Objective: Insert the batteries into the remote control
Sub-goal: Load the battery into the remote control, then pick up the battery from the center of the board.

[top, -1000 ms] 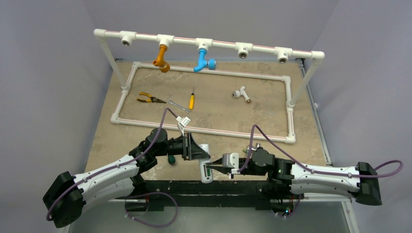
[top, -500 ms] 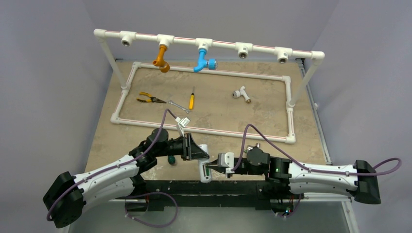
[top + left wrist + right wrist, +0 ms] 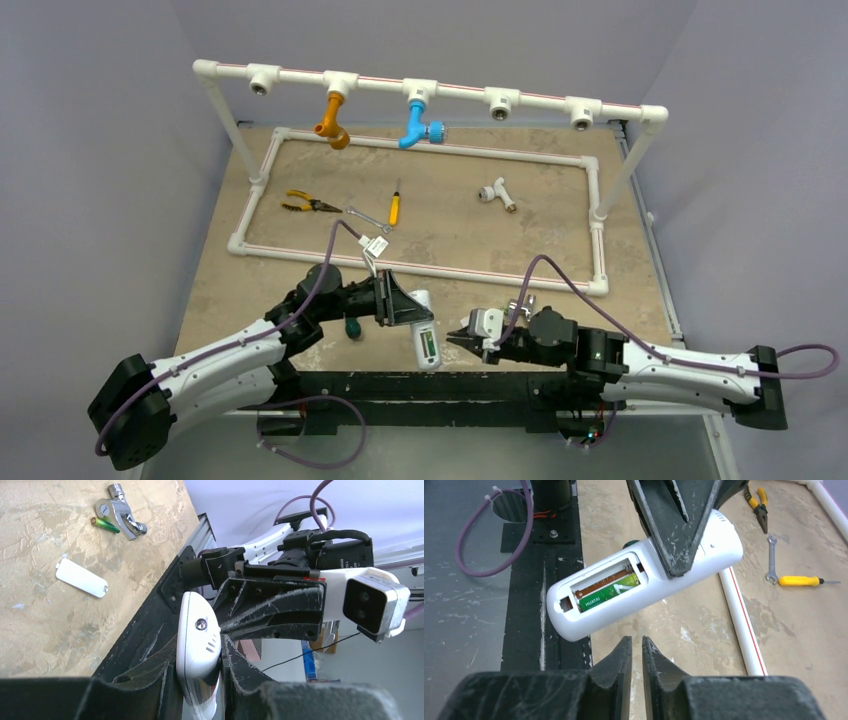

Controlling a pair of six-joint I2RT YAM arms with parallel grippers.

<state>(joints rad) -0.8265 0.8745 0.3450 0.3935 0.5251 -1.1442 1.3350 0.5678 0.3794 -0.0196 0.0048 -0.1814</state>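
Observation:
My left gripper point(image 3: 418, 318) is shut on the white remote control point(image 3: 425, 338) and holds it above the table's near edge, with its back turned to the right arm. In the right wrist view the remote point(image 3: 644, 587) shows an open battery recess with one green battery point(image 3: 608, 596) in the lower slot; the upper slot is empty. My right gripper point(image 3: 636, 647) is just below the remote, apart from it, with its jaws almost together and nothing between them. A second green battery point(image 3: 105, 525) lies on the table beside a metal fitting point(image 3: 119, 511).
The small white cover plate point(image 3: 81, 577) lies flat on the table. A green-handled screwdriver point(image 3: 352, 327) lies by the left arm. The white pipe frame point(image 3: 420, 268) encloses pliers point(image 3: 305, 204), a wrench point(image 3: 365, 217), a yellow screwdriver point(image 3: 394, 208) and a tee fitting point(image 3: 495, 192).
My right gripper has pulled back to the right, away from the remote's recess. The left gripper has tilted the remote a little and still holds it.

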